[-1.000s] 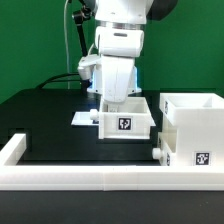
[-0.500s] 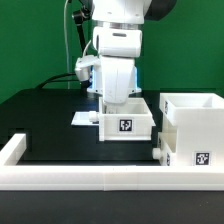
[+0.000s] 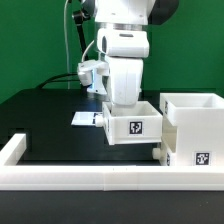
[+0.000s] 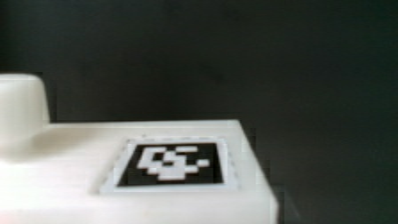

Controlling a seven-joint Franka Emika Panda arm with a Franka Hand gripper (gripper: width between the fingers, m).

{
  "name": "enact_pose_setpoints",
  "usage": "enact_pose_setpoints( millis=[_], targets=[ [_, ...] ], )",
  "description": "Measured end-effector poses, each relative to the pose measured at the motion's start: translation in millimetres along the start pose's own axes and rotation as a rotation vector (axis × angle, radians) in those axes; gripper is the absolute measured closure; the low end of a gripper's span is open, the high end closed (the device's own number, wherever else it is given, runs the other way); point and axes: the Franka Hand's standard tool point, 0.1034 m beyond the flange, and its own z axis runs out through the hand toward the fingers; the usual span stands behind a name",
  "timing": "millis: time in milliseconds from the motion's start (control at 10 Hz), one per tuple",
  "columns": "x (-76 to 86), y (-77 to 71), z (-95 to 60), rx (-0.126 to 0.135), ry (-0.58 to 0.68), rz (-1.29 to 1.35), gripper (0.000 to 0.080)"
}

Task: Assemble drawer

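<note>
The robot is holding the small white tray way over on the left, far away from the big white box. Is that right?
Not quite. In the exterior view the tray under the gripper is right next to the big box, close to touching it, not far away. The rest fits: both are white.

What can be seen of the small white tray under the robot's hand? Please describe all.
The tray is a shallow open-topped box, apparently white plastic, with a black-and-white square tag on its front wall. It sits upright and level beside the large housing, which is on the exterior view's right. The hand reaches into it; its fingers are hidden.
</note>
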Motion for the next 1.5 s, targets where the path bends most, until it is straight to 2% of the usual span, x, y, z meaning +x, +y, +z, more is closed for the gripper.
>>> enact_pose_setpoints(
  millis=[200,500,1500],
  targets=[
    [0.3,-0.4,1.1,0.002,0.001,0.000,0.0754],
    [8.3,10.2,2.6,0.001,0.003,0.017,0.0754],
    [20.7,9.9,9.7,0.011,0.011,0.041,0.0754]
  ],
)
